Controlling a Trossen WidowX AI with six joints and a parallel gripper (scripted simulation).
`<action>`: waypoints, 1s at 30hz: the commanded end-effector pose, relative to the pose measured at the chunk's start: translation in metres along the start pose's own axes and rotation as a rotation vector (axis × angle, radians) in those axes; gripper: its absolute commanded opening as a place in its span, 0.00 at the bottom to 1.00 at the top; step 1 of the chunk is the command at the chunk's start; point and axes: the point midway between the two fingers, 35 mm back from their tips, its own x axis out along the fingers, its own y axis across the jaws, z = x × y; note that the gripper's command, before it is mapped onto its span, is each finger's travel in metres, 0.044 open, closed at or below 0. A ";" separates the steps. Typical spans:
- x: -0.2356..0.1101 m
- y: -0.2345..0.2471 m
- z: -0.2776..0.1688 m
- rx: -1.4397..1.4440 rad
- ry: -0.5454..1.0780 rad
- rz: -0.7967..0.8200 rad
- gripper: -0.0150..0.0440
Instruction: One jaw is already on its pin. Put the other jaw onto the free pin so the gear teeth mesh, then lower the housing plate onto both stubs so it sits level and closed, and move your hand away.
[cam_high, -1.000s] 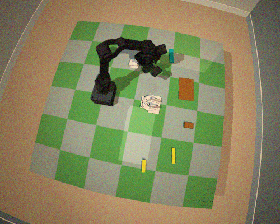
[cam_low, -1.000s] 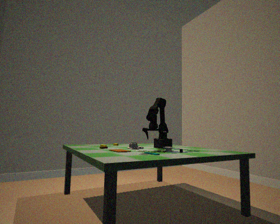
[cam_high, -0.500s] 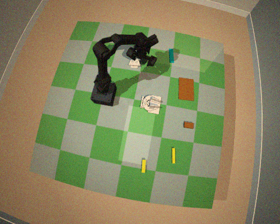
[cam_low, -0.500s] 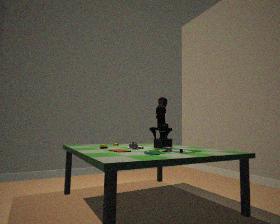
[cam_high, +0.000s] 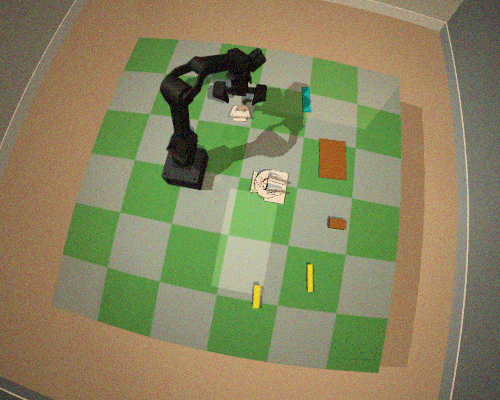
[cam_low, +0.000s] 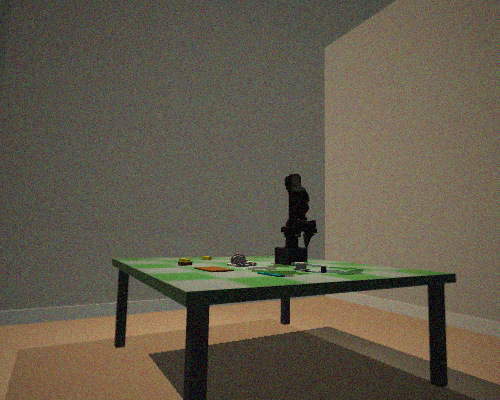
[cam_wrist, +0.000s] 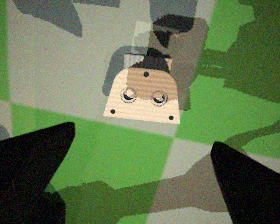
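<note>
Housing plate still to be fitted as open gripper hangs over it

The gripper (cam_high: 241, 100) (cam_low: 307, 244) (cam_wrist: 143, 138) has its fingers spread with nothing between them. The housing plate (cam_high: 240, 114) (cam_low: 300, 265) (cam_wrist: 144, 109), its two round holes showing from the wrist, lies at about eleven o'clock from the gear assembly (cam_high: 270, 185) (cam_low: 238, 259) in the top view. Two parallel jaw-like bars point toward three o'clock on that assembly, so the second jaw is probably placed; whether the teeth mesh cannot be told. Left, it seems, are grasping the plate, lowering it level onto both stubs, and withdrawing.
</note>
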 end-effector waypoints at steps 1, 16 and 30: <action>0.000 0.003 0.000 -0.029 0.007 -0.003 1.00; 0.042 0.003 -0.001 -0.029 0.007 -0.003 1.00; 0.060 0.003 -0.001 -0.029 0.007 -0.003 1.00</action>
